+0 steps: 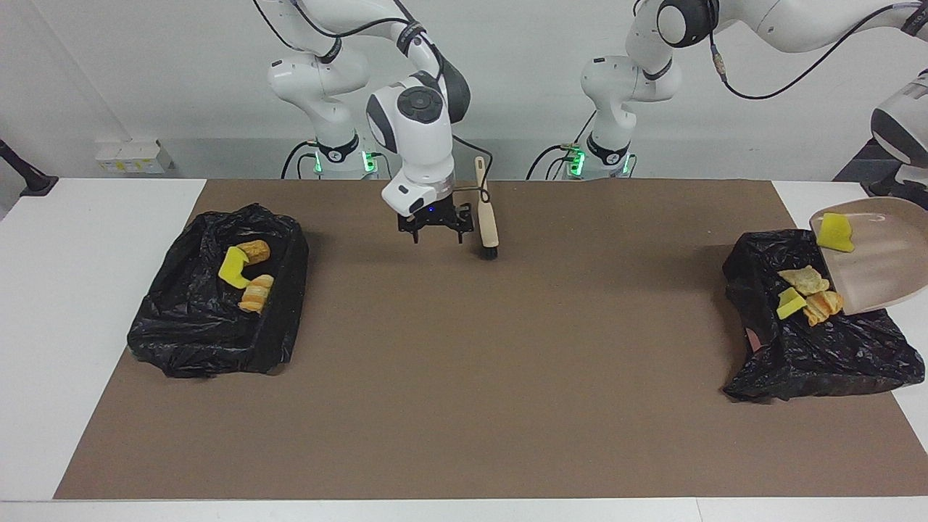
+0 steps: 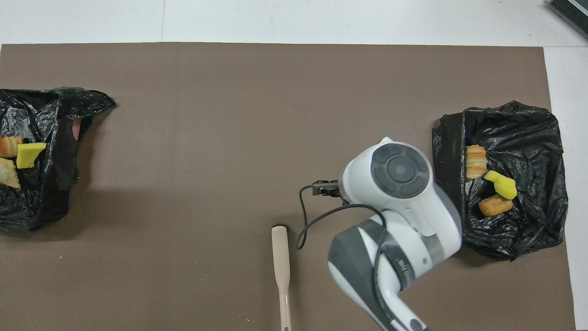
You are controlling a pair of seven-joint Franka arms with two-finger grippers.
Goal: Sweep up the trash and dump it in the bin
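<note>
The beige dustpan hangs steeply tilted over the black-bagged bin at the left arm's end of the table. Its handle runs out of the facing view toward my left gripper, which is out of view. One yellow sponge scrap still clings to the pan. Other trash lies in that bin, seen from overhead as a yellow scrap beside tan chunks. My right gripper is open and holds nothing. It hovers over the mat beside the beige brush.
The brush lies flat on the brown mat, close to the robots. A second black-bagged bin at the right arm's end holds a yellow scrap and two tan chunks. In the overhead view my right arm's wrist hides most of its gripper.
</note>
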